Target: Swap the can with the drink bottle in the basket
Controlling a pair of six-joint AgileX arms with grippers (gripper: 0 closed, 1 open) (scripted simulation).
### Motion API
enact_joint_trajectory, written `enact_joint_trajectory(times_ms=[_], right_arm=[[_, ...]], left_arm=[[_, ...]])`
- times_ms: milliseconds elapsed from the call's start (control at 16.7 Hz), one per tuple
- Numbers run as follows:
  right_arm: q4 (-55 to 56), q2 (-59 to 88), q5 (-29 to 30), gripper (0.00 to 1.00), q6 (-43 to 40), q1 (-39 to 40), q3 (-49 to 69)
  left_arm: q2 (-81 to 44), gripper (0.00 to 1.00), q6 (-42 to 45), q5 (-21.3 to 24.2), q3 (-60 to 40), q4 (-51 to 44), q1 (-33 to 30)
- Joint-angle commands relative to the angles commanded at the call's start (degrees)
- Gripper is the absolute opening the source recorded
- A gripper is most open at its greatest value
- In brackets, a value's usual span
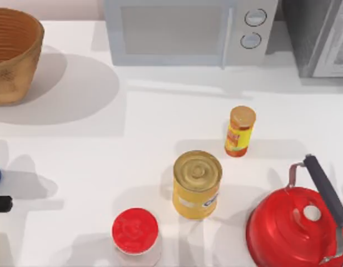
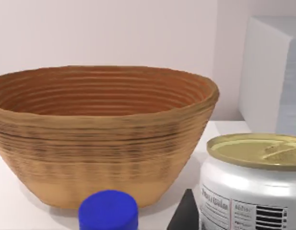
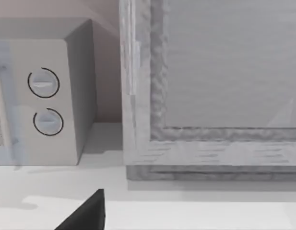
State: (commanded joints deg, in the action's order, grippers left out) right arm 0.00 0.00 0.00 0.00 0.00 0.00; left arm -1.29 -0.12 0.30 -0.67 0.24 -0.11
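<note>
The can [image 1: 197, 184] is standing upright at left, near front, by my left gripper. Prob. rigid, fairly heavy, smooth metal sides, so I'm judging a firm side grip around mid-body is best. The basket [image 1: 13, 54] is sitting at far left; the bottle isn't visible inside. Can't tell either gripper's state. White surface [image 1: 104, 156]; a microwave [image 1: 182, 30] is sitting at the back.

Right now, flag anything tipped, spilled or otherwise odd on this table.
Nothing stands out. The wide yellow tin can, orange-capped bottle and red-lidded jar stand upright, the red kettle sits level, and the round wicker basket rests on its base.
</note>
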Motion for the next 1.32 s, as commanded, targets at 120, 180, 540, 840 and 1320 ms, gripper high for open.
enact_joint_trajectory(times_ms=[120,180,540,840,1320], right_arm=[[0.0,0.0,0.0,1.0,0.0,0.0,0.0],[0.0,0.0,0.0,1.0,0.0,0.0,0.0],[0.0,0.0,0.0,1.0,0.0,0.0,0.0],[0.0,0.0,0.0,1.0,0.0,0.0,0.0],[0.0,0.0,0.0,1.0,0.0,0.0,0.0]], left_arm=[[-3.32,0.0,-0.7,1.11,-2.02,1.22,-0.83],[-5.82,0.0,-1.16,2.04,-3.48,2.18,-1.43],[-25.22,0.0,-4.35,9.97,-13.93,9.95,-5.53],[-41.14,0.0,-6.78,17.32,-22.21,16.97,-8.34],[-64.88,0.0,-9.87,29.32,-33.75,28.28,-11.6]])
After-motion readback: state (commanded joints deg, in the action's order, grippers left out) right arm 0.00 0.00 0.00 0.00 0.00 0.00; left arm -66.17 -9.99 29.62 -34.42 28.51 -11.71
